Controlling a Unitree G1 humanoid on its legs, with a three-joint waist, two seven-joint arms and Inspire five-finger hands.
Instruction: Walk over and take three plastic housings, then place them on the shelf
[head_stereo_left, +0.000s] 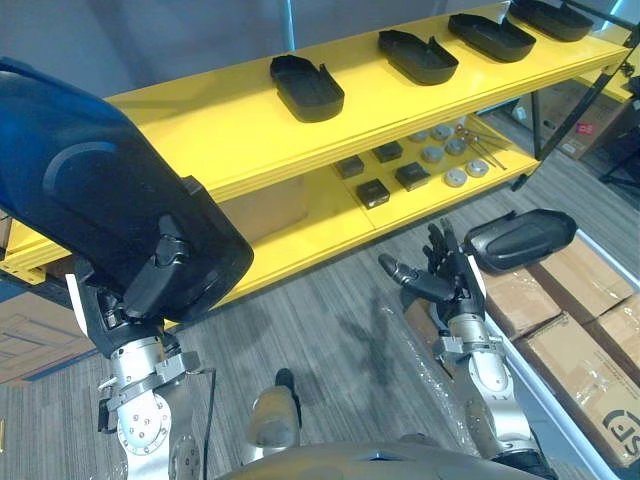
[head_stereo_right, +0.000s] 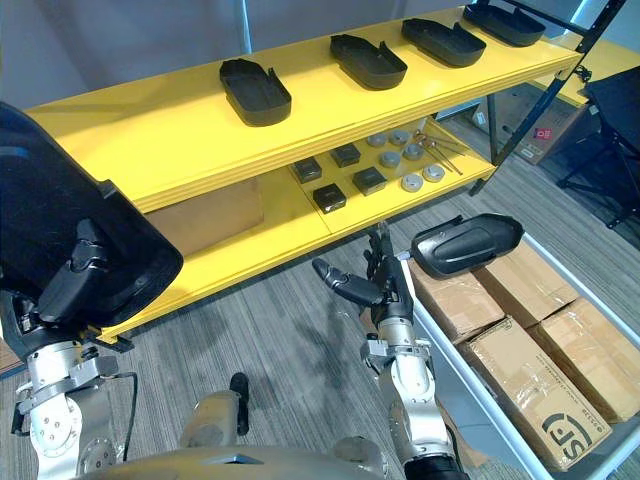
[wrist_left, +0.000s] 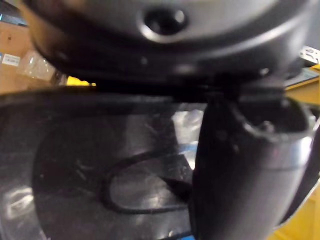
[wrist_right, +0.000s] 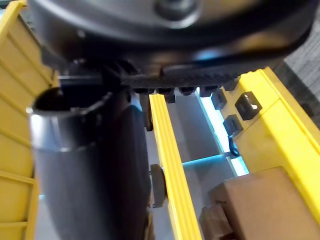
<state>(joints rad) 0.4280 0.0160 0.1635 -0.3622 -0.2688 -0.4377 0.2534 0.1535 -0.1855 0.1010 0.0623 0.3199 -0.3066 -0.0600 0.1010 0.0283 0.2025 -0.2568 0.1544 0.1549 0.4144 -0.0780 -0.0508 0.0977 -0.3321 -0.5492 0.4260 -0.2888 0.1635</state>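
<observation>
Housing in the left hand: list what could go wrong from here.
The held housing is bulky and the left hand seems to grip only its lower edge, so it may tip or slip. It also hides part of the shelf, so setting it down could knock the nearest housing there.

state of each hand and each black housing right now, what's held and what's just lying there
left hand, shut on large black plastic housing
large black plastic housing, held up off the floor
right hand, open, holding nothing
black plastic housing on cardboard boxes, resting, not gripped
four black plastic housings, lying in a row on the yellow top shelf
</observation>
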